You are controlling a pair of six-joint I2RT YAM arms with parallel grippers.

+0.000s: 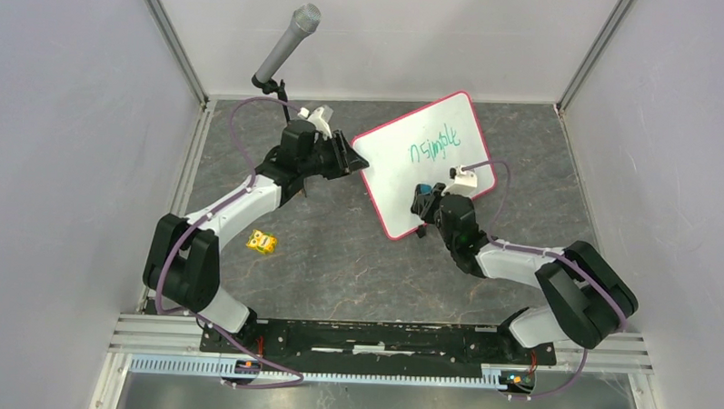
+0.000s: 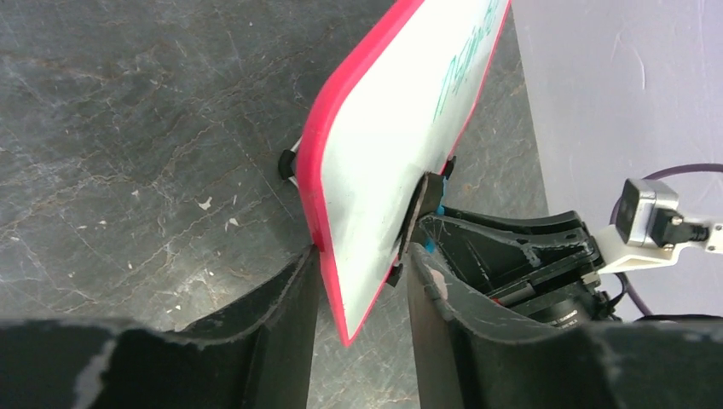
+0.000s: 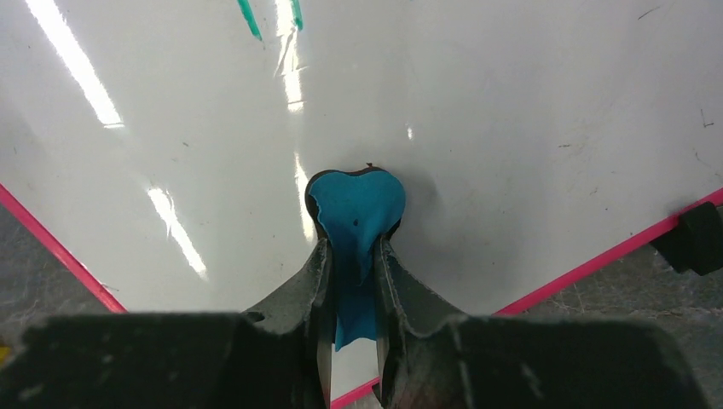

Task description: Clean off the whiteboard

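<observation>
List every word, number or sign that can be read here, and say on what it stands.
"Simple" (likely; one unclear mark stands before it): green handwriting on the whiteboard, seen from the top camera.
Dark marks on the small yellow object: too small to read.
Wrist views: only cut-off green strokes, not readable.

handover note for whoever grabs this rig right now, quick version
left gripper: fingers closing on the edge of the whiteboard at its left corner, not gripping it yet.
right gripper: fingers shut on a blue eraser pad, pressed on a blank part of the board's face, nearer the bottom edge than the writing.
done: eraser on the surface.
left: the green writing looks whole, nothing visibly wiped. Probably sweep the pad up across it once the left side has its grip.
</observation>
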